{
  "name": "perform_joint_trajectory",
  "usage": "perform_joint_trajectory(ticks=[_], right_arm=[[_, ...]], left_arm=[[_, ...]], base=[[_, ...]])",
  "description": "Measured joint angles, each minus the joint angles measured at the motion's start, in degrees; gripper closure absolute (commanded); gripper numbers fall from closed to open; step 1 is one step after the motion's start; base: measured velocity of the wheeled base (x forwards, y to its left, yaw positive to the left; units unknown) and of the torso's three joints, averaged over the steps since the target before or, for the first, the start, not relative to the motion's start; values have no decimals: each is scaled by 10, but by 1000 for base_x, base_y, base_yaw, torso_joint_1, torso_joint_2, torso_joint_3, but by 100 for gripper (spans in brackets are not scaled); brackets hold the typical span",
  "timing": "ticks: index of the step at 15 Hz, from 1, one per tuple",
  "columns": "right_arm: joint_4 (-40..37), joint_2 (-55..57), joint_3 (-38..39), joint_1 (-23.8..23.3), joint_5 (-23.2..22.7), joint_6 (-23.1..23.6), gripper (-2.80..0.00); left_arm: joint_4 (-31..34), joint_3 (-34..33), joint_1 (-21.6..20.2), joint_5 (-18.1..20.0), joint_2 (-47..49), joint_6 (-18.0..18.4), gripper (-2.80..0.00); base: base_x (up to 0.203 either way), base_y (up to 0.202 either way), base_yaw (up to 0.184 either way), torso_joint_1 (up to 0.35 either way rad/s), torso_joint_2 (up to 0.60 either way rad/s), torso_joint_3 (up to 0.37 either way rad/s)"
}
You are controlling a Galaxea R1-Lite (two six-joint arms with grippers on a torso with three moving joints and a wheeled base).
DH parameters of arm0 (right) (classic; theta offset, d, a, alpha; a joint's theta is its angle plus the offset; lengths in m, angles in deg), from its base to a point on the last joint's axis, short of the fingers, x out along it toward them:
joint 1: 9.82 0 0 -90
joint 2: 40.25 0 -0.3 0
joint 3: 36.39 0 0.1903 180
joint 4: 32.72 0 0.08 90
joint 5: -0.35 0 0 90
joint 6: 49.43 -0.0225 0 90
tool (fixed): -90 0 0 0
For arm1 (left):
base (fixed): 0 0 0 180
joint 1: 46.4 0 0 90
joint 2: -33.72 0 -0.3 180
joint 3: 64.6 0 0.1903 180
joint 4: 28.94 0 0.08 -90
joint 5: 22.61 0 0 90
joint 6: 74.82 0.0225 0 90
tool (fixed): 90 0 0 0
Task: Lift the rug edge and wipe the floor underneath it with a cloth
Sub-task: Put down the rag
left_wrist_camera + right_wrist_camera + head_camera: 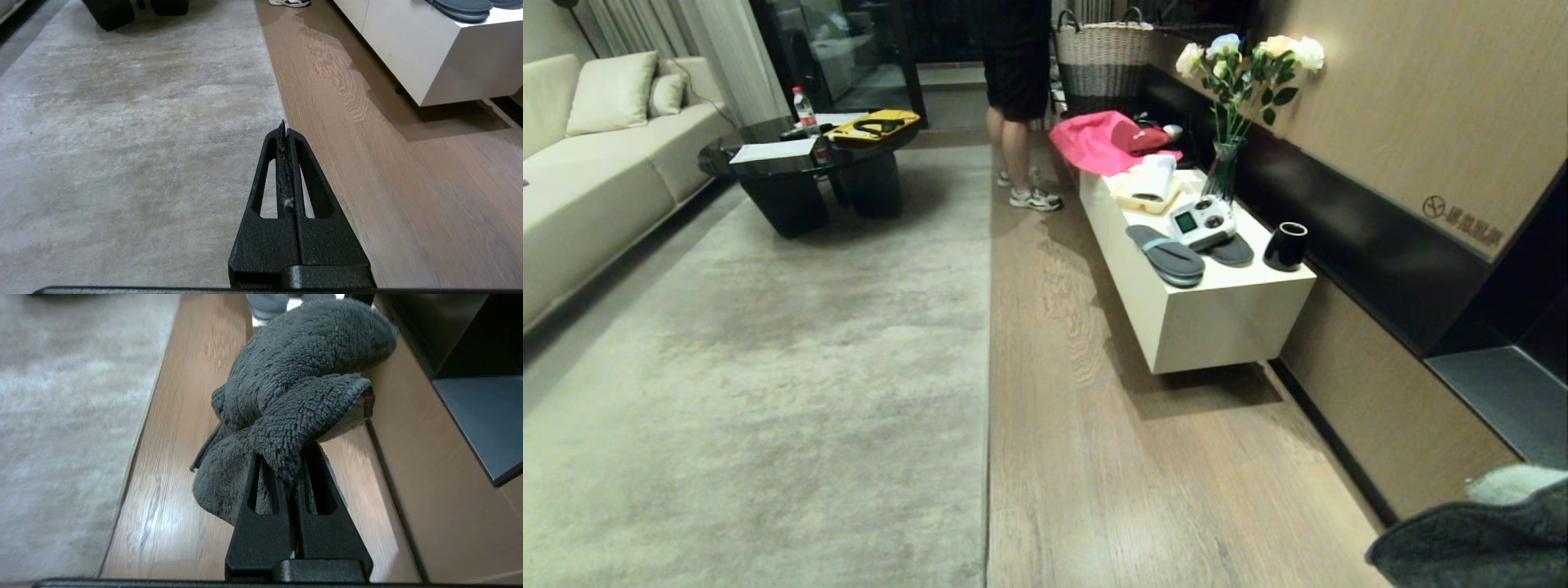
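The rug edge (989, 343) is lying flat along the floor (1143, 482). The left gripper (283, 127) is hovering over that border, jaws clenched on nothing (only lint). The right gripper (291, 465) is grasping the cloth (302, 379) above the planks.

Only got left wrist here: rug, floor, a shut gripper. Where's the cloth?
Observer: The cloth is bunched in the right gripper, jaws shut on it, hanging above the floor.
Operator: Rug edge lifted anywhere?
Observer: No, in the head view the rug edge lies flat along its whole visible length.
Operator: Anyone nearby?
Observer: A person stands at the far end, beside the pink fabric.
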Motion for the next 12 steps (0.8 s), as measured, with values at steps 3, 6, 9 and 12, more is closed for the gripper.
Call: perform_joint_trajectory(ticks=[3, 6, 9, 12], right_arm=[[29, 195, -82, 2, 4, 0, 0], [104, 402, -133, 4, 6, 24, 0], [170, 603, -183, 5, 15, 54, 0], [195, 778, -246, 3, 33, 66, 0]], left_arm=[[0, 0, 0, 0, 0, 0, 0], [0, 0, 0, 0, 0, 0, 0], [0, 0, 0, 0, 0, 0, 0], [0, 0, 0, 0, 0, 0, 0]], base=[[0, 0, 0, 0, 0, 0], [0, 0, 0, 0, 0, 0], [0, 0, 0, 0, 0, 0], [0, 0, 0, 0, 0, 0]])
